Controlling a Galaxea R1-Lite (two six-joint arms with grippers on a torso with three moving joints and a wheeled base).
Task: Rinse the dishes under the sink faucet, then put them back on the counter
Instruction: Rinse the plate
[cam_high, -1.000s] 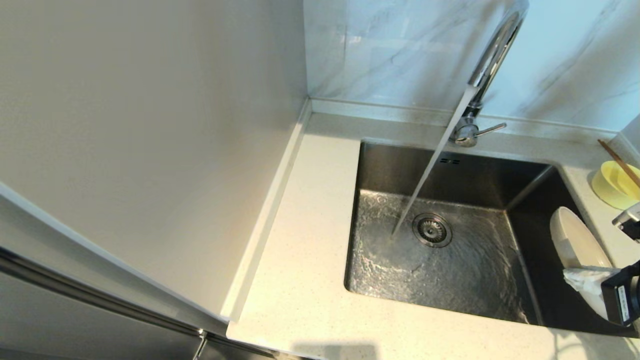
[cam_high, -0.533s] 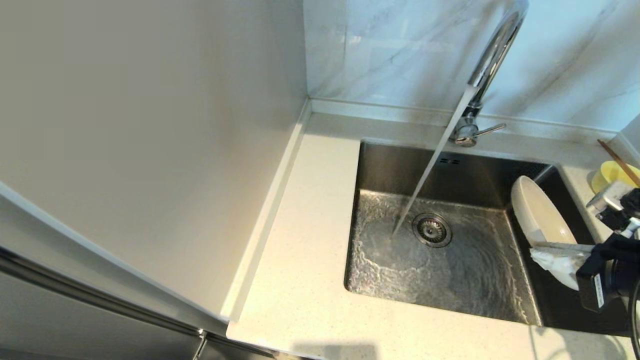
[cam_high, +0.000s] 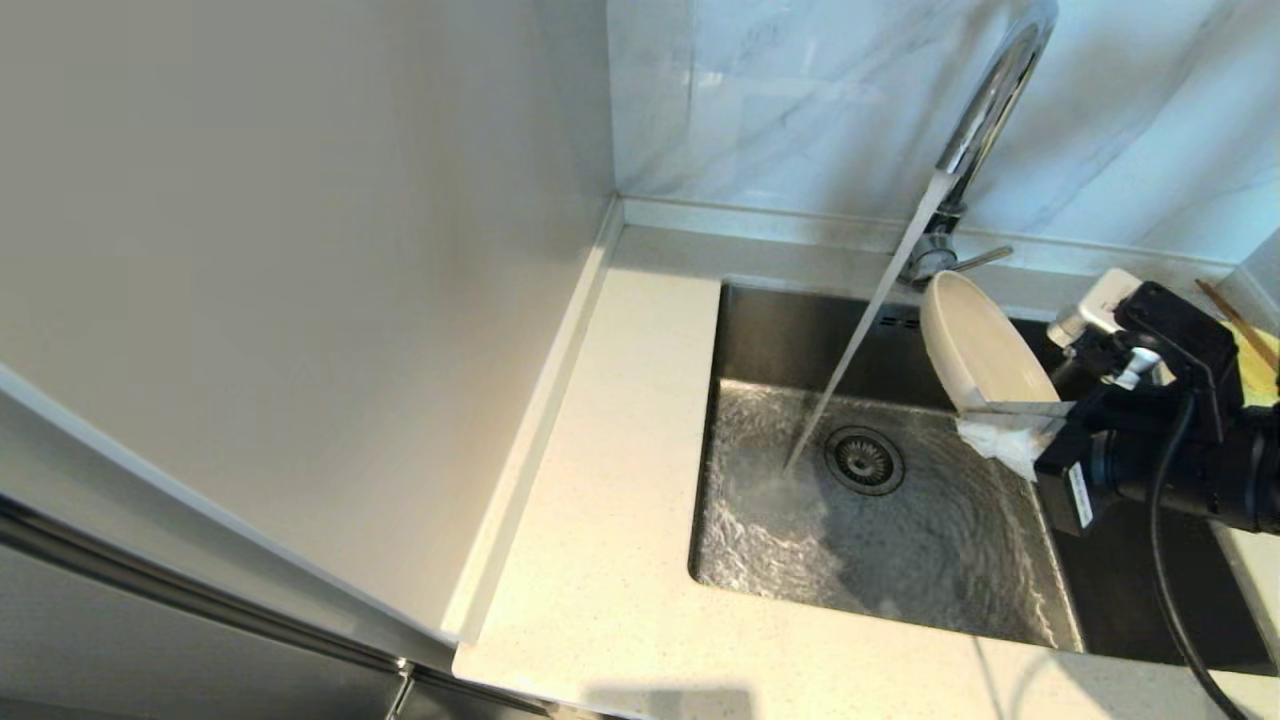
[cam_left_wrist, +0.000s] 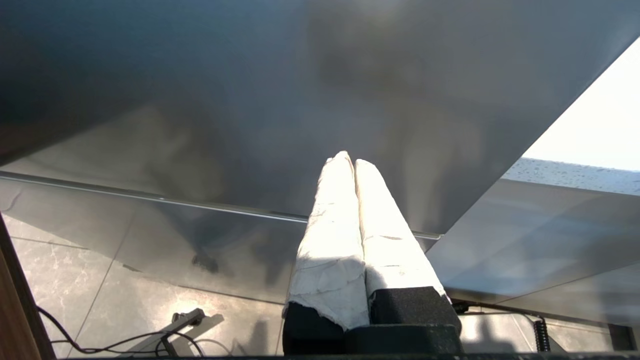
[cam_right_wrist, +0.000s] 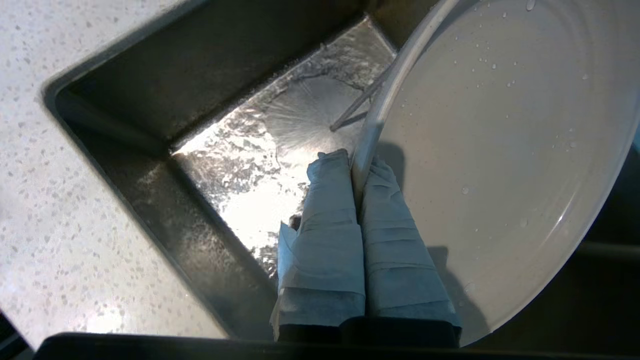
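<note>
Two cloth-wrapped fingers (cam_right_wrist: 345, 225) of the right gripper (cam_high: 1010, 425) are pinching the rim of the off-white plate (cam_high: 975, 345), one finger on each face, and the plate is held on edge above the sink (cam_high: 760, 330), tilted so its upper rim leans toward the faucet (cam_high: 985, 110). Seen from the head camera, the plate sits at about 1 to 2 o'clock from the drain strainer (cam_high: 864, 460), just beside the falling stream of water (cam_high: 860, 330) without clearly touching it; from the right wrist camera its concave face carries scattered droplets. The chrome gooseneck faucet rises from the counter's back strip at 12 o'clock of the basin, its thin side lever (cam_high: 975, 260) pointing toward 3 o'clock, and water runs in a slanted line to the basin floor, landing just at 9 o'clock of the strainer and spreading in ripples. Small overflow slots (cam_high: 900, 322) show on the back wall of the sink. At 3 o'clock of the whole scene, behind the right arm, a sliver of the pale-yellow bowl (cam_high: 1262, 375) rests on the speckled counter (cam_high: 610, 480), with the brown chopsticks (cam_high: 1235, 320) lying across it. The left gripper (cam_left_wrist: 354, 162) is parked low beside a grey cabinet panel (cam_left_wrist: 250, 100), above the tiled floor (cam_left_wrist: 100, 290), its wrapped fingers pressed together on nothing.
</note>
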